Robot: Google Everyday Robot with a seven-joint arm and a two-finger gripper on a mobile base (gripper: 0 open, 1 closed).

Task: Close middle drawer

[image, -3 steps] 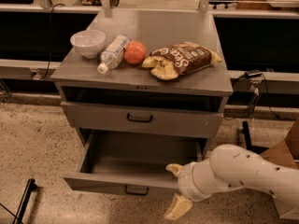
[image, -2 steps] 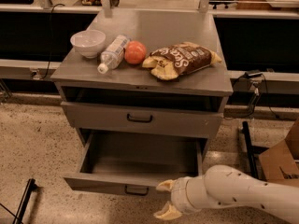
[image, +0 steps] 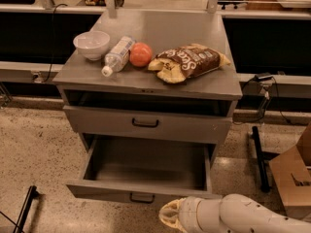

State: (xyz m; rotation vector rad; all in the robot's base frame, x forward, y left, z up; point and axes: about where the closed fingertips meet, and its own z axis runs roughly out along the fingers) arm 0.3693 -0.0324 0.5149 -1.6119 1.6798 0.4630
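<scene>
Gripper (image: pixel 169 215) just in frt of open middle drawer (image: pixel 146 168); floor (image: pixel 41 152) free.

Matt grey metal middle drawer (image: pixel 97 189); smooth pale plastic gripper (image: pixel 171 216) near its front.

Brown crinkled snack bag (image: pixel 189 62), at 3 o'clock of the round orange fruit (image: pixel 141 54), is carrying big white lettering that is not reading clearly. Clear plastic bottle (image: pixel 118 55) label is showing no legible text. White-and-cream gripper (image: pixel 171 217) is sitting at 6 o'clock, just before the open grey metal middle drawer (image: pixel 107 192).
</scene>
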